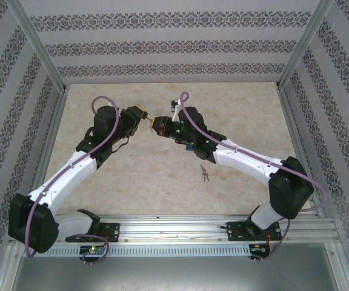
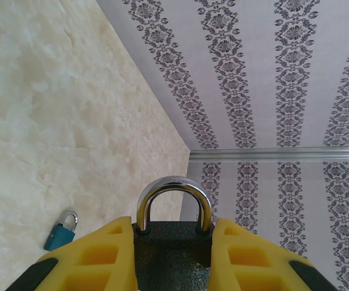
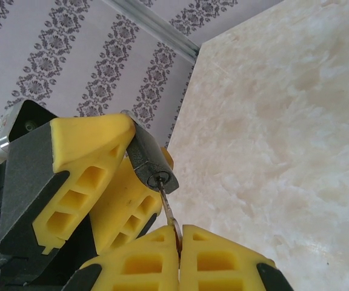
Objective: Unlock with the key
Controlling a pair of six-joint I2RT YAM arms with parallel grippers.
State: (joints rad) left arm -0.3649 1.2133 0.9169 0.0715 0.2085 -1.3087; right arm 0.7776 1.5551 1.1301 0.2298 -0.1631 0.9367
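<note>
**Lining Up Key and Lock: Two Arms Meet Above the Table**

The right gripper [image 3: 179, 257], its yellow fingers pressed together on the bow of the key [image 3: 166, 203], aims the thin blade at the keyhole [image 3: 158, 179] in the base of the padlock [image 3: 147, 157]. The tip looks seated, but how deep it sits cannot be told. Opposite, the left gripper [image 2: 173, 230] is clamped on the padlock's dark, grainy body from both flat sides. The chrome shackle [image 2: 174, 193] stands clear above the fingertips, with both legs down in the body.

Seen from above, the two grippers come nose to nose, held off the pale marbled table [image 1: 247, 133] toward its far half.

The key is probably light and stiff, but small and smooth enough to swivel between the pads. A firm hold on the bow, square to the blade, should carry the twist. The padlock is likely dense and rigid. Its rough body gives better purchase than the slick shackle, and gripping the sides leaves both keyhole and shackle free.

A small blue padlock [image 2: 59, 233] lies on the table well apart from the work. A small metal item [image 1: 205, 173], possibly spare keys, rests nearer the right arm.
</note>
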